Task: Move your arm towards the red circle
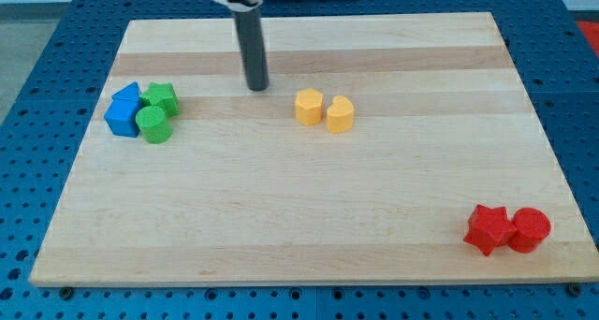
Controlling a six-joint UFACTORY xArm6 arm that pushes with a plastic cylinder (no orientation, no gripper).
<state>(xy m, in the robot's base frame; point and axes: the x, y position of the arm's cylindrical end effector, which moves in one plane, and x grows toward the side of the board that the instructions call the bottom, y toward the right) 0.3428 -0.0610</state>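
While the rod hangs straight down from the view's top, my tip [256, 86] rests on the table [309, 198] in its upper middle part, between the green and blue cluster at the view's left and the yellow pair at the view's right, touching no block. No pincer on this arm, just the rod, so nothing clenched or released to report. Rod's upper mount is cut off by the top edge. Red circle [530, 230] sits near the table's bottom right corner, well apart from my tip, touching the red star [489, 229] on its left. Yellow hexagon-like block [308, 107] and a second yellow block [340, 115], shape hard to make out, stand just beside each other right of my tip. At left: blue cube [122, 117], blue triangle [128, 94] partly hidden behind it, green star [162, 98], green cylinder [153, 123], all bunched together.
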